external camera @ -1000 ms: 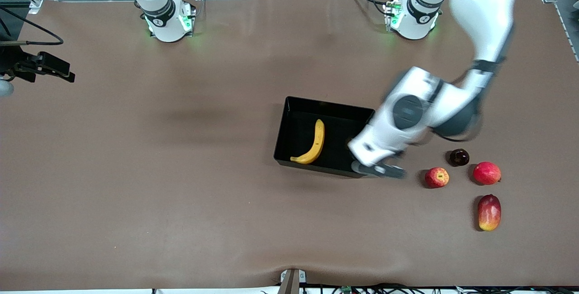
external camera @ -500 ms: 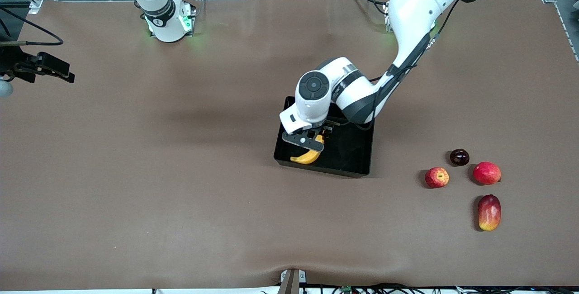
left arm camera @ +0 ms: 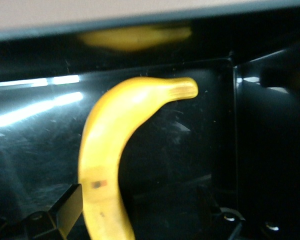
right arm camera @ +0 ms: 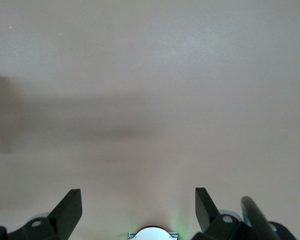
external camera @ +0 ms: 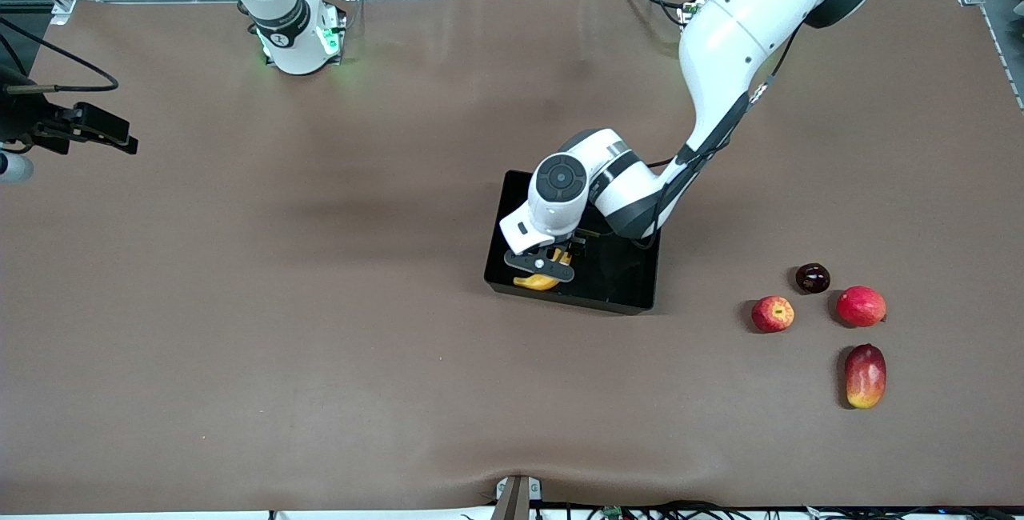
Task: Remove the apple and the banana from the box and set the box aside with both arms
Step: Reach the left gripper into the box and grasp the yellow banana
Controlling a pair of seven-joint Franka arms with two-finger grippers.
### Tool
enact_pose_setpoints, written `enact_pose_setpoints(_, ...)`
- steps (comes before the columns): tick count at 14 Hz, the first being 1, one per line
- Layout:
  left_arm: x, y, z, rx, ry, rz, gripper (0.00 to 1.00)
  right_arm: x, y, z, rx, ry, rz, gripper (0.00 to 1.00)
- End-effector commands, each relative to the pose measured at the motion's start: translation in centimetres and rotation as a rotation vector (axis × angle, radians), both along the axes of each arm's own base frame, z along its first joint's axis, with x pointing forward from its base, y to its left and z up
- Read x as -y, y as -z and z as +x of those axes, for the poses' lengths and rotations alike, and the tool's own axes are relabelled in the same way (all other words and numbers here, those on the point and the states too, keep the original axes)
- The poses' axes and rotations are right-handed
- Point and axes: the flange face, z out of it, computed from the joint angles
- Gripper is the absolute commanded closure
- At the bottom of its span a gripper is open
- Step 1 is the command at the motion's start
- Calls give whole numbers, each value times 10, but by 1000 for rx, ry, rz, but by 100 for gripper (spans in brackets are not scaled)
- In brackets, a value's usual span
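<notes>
Brown tabletop: left tool spread, down in box straddling banana. Apple already out, toward the left arm's end. Centre on mid-banana, then close. Right tool spread, waiting.

The box, a shallow glossy black tray with low walls, sits just right of the front view's centre, slightly skewed. The banana lies inside it at its lower left corner, curved and yellow; only its lower end shows in that view, while the left wrist view shows its yellow body and tip mirrored in the shiny wall. The apple (small, red with yellowish patches) rests on the table, right of the box and well apart from it.
</notes>
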Motion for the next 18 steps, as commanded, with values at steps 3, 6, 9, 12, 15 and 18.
enact_pose_setpoints(3,-6,16,-5,3,-77,32,0,-3,1,5,-1,-4,1,0)
enact_pose_setpoints(6,-10,23,-6,-1,-93,49,0,-6,20,15,-31,-10,2,0)
enact_pose_setpoints(9,-11,28,-10,-10,-94,55,0,-5,25,17,-39,-9,2,0)
enact_pose_setpoints(12,-11,30,-11,-12,-99,56,0,-2,37,23,-62,-7,4,0)
enact_pose_setpoints(15,-10,29,-9,-9,-101,53,52,-1,78,36,-145,-12,4,0)
enact_pose_setpoints(18,-9,16,-3,12,-98,42,100,-4,86,38,-163,1,10,0)
